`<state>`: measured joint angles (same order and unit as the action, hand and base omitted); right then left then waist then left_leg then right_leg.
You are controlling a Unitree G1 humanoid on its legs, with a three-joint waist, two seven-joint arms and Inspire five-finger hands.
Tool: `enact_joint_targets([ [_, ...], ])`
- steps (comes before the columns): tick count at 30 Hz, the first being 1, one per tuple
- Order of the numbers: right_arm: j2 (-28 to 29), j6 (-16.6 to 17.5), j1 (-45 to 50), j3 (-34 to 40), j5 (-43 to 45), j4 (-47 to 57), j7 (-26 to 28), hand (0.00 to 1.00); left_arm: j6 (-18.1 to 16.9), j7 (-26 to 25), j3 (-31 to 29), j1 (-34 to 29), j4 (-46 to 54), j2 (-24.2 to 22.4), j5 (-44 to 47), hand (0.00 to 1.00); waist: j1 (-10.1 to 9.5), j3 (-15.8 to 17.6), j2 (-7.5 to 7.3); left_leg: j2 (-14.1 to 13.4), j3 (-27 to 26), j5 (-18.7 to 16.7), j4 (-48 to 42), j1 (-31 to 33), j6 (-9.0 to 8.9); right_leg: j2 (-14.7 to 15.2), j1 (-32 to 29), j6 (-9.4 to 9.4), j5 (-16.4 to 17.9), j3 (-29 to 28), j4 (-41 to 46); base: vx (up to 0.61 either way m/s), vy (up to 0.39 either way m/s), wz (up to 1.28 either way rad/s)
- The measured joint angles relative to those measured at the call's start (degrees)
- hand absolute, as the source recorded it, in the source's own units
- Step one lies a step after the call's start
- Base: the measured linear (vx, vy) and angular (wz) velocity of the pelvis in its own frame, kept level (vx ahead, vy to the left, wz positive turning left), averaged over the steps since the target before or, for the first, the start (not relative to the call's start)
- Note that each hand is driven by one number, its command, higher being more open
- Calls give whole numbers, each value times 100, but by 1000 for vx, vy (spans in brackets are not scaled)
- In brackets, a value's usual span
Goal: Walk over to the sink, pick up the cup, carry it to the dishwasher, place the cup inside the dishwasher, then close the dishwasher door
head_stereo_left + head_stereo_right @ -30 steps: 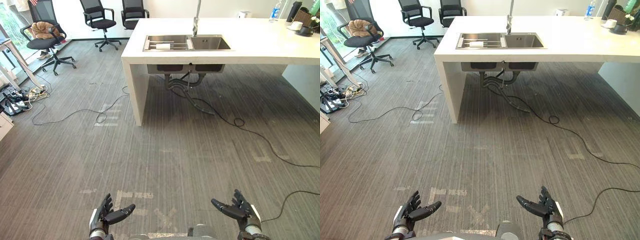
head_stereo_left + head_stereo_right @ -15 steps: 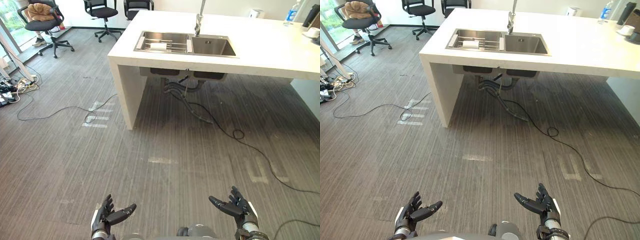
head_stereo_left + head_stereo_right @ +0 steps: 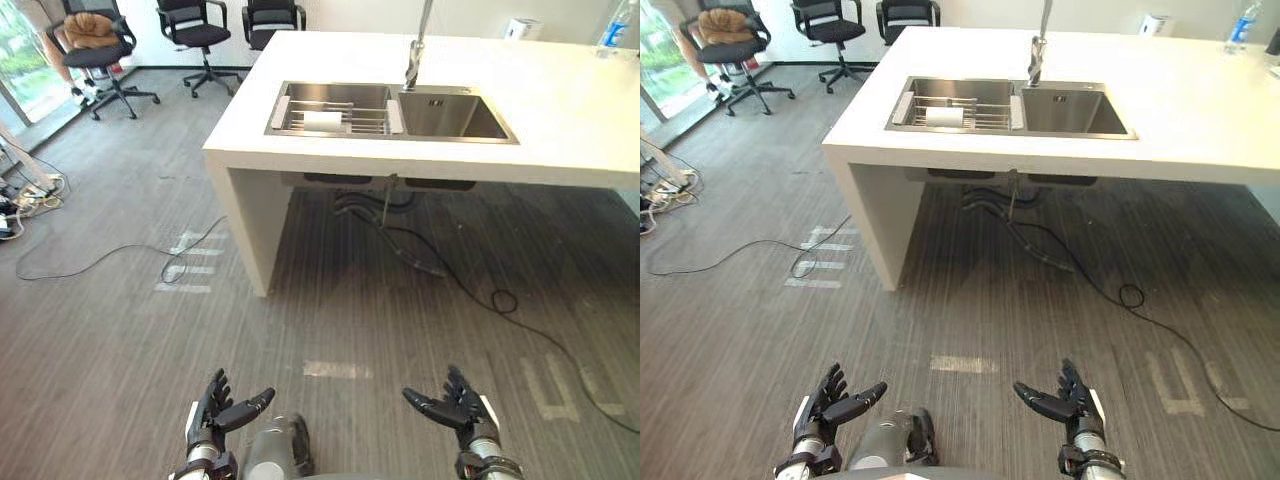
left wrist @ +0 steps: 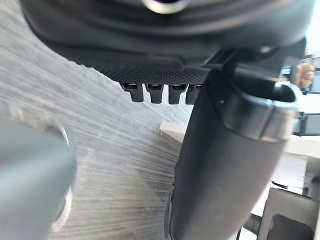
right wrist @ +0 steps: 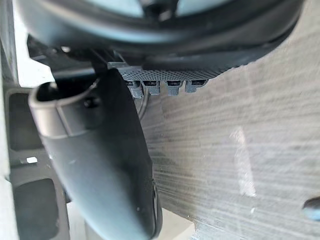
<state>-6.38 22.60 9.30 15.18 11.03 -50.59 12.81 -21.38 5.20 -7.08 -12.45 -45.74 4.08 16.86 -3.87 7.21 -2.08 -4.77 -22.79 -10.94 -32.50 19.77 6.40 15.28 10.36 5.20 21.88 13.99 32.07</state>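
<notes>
Facing the near long side of the white counter [image 3: 570, 110] across grey striped floor [image 3: 120, 330].

Holding the left hand [image 3: 214, 415] low at the near edge of the head views, palm turned inward, fingers straight and fanned, thumb pointing toward the other hand, gripping nothing. Showing the same in the left wrist view: fingertips [image 4: 155, 94] extending in a straight row over bare floor, thumb [image 4: 230, 150] standing apart from them.

Holding the right hand [image 3: 468, 415] at matching height, well apart from the left and mirroring it: fingers straight and spread, thumb pointing inward, enclosing nothing. Showing the same in the right wrist view: fingertips [image 5: 172, 89] lined up straight over the floor, thumb [image 5: 95, 165] clear of them.

Locating the cup [image 3: 322, 120]: white, lying on its side on the wire rack [image 3: 358, 122] spanning the left basin of the steel sink [image 3: 455, 115], well away from both hands. Noting the faucet [image 3: 414, 60] rising behind the divider between the two basins.

Noting further:
- pipes [image 3: 370, 205] hanging beneath the sink, under the countertop;
- pale tape marks [image 3: 337, 369] lying on the floor between the hands and the counter;
- office chairs [image 3: 195, 35] standing beyond the counter's left end;
- a bottle [image 3: 612, 28] standing at the far right of the countertop.
</notes>
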Motion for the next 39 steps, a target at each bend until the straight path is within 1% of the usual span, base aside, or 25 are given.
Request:
enact_joint_targets([
  [1,-5,-9,-64,-2,-17,-117,18,100,0,-6,93,11,-10,16,-22,100,-2,-5,-1,65,18,-241,-77,-131,7,180,-449,79,-544,-198,1046,373,217,7],
  [2,-11,-22,-111,-8,-31,-310,49,100,3,-47,117,9,-26,25,-117,100,5,-1,-6,130,36,-408,-14,-423,8,315,-779,202,-861,-301,1893,473,228,3],
  [4,-14,-39,-90,-58,-113,-466,76,100,1,-177,196,-97,-25,62,-117,100,7,-7,30,194,47,-477,306,-1043,33,352,-1040,128,-760,-93,2398,547,204,0],
  [6,-12,-39,-65,-112,-138,-499,151,100,-1,-373,295,-75,7,206,-119,100,26,14,111,199,129,-455,735,-1524,-6,114,-1258,160,-613,242,1933,390,103,17],
  [9,-41,-12,-43,-75,-162,-497,259,100,-9,-708,303,171,174,385,-121,100,67,10,119,187,369,-360,1304,-1932,-148,-257,-1669,132,-579,664,179,293,2,36],
  [10,-34,22,-2,-39,-113,-487,303,100,-15,-781,305,250,300,400,-121,100,122,13,124,189,513,-366,1419,-2030,-208,-333,-1825,119,-720,663,-459,288,-48,51],
  [12,-6,24,100,-34,-60,-473,380,100,-80,-814,294,276,514,437,-122,100,194,13,123,191,714,-437,1450,-2149,-337,-389,-2062,35,-1114,536,-910,283,-108,61],
  [13,46,24,228,-37,-46,-458,397,100,-123,-867,296,271,599,439,-134,100,220,11,118,196,857,-517,1425,-2261,-475,-389,-2127,-172,-1451,453,-959,293,-164,65],
  [14,85,21,292,-42,-34,-458,404,100,-124,-895,299,252,658,438,-135,100,234,-1,95,207,925,-564,1411,-2329,-552,-379,-2124,-268,-1641,451,-939,324,-237,74],
  [15,157,7,396,-49,14,-461,394,100,-124,-936,292,218,823,403,-136,100,254,-45,99,145,1086,-692,1313,-2441,-735,-366,-2065,-265,-1761,492,-715,359,-303,51],
  [16,160,2,393,-65,16,-453,388,100,-123,-971,293,180,928,348,-139,100,239,-72,177,45,1121,-743,1245,-2434,-824,-427,-2034,-302,-1649,548,-682,436,-370,42],
  [17,160,-3,358,-106,22,-300,386,100,-131,-1033,296,117,1227,232,-246,100,195,-83,329,-170,1127,-822,895,-2291,-964,-569,-2021,-270,-1404,649,-660,341,-311,13],
  [18,154,-9,349,-106,22,-235,386,100,-132,-1033,307,117,1310,192,-252,100,177,-75,367,-256,1124,-816,616,-2154,-978,-607,-2017,-312,-1334,678,-646,323,-334,13],
  [19,142,-29,289,-102,23,-144,372,100,-131,-1035,318,88,1448,109,-276,100,160,-91,405,-410,1127,-723,38,-1891,-1104,-653,-1971,-346,-1235,725,-618,275,-308,11],
  [20,116,-83,254,-101,24,-28,352,100,-126,-1043,325,59,1591,75,-342,100,170,-87,398,-525,1142,-522,-514,-1710,-1036,-667,-1844,-417,-1098,780,-568,222,-250,9],
  [21,106,-88,252,-101,26,-5,348,100,-126,-1045,331,45,1638,74,-355,100,171,-85,395,-548,1144,-457,-635,-1672,-1004,-668,-1816,-433,-1064,791,-557,176,-168,13],
  [23,-52,-109,258,-71,66,110,294,100,-127,-1065,372,-12,2089,85,-435,100,172,-81,381,-767,1133,141,-1638,-1271,-774,-693,-1530,-520,-878,857,-581,185,-150,11],
  [25,-129,-110,253,45,76,129,280,100,-129,-1092,372,-7,2461,187,-460,100,152,-90,379,-869,1084,14,-1861,-1046,-697,-714,-1333,-538,-871,883,-785,183,-95,3],
  [28,-173,-109,351,249,116,154,245,100,-139,-1147,370,-5,3319,415,-466,100,139,-65,332,-723,832,-314,-831,-1028,-755,-642,-965,-423,-949,883,-1263,209,-9,5],
  [31,-251,-106,496,220,114,143,196,100,-156,-1132,369,6,4447,556,-468,100,37,-51,313,-248,819,-273,62,-740,-772,-407,-631,-326,-966,803,-1603,247,147,-8],
  [32,-286,-95,544,169,114,130,184,100,-177,-1135,358,11,4894,649,-518,100,-23,-106,401,-131,836,114,550,-649,-753,-398,-570,-144,-915,718,-1586,241,216,-31],
  [33,-310,-73,583,135,110,132,179,100,-209,-1135,350,9,5082,672,-534,100,-52,-162,508,-149,890,651,859,-644,-721,-460,-562,-25,-870,662,-1524,262,242,-40],
  [34,-291,-50,593,24,103,21,160,100,-332,-1135,314,45,5298,716,-566,100,-89,-284,649,-224,866,567,941,-736,-548,-503,-540,181,-719,547,-1335,219,189,-25],
  [37,12,-50,466,-1,38,-85,206,100,-299,-1143,317,261,5775,850,-570,100,-90,-311,331,94,746,256,899,-762,-375,-200,-583,74,-600,97,-1192,226,150,-6],
  [39,89,-50,435,24,10,-83,227,100,-252,-1070,334,256,6077,851,-567,100,-167,-279,275,149,615,12,837,-898,-339,-59,-688,87,-612,-21,-787,167,132,-23],
])
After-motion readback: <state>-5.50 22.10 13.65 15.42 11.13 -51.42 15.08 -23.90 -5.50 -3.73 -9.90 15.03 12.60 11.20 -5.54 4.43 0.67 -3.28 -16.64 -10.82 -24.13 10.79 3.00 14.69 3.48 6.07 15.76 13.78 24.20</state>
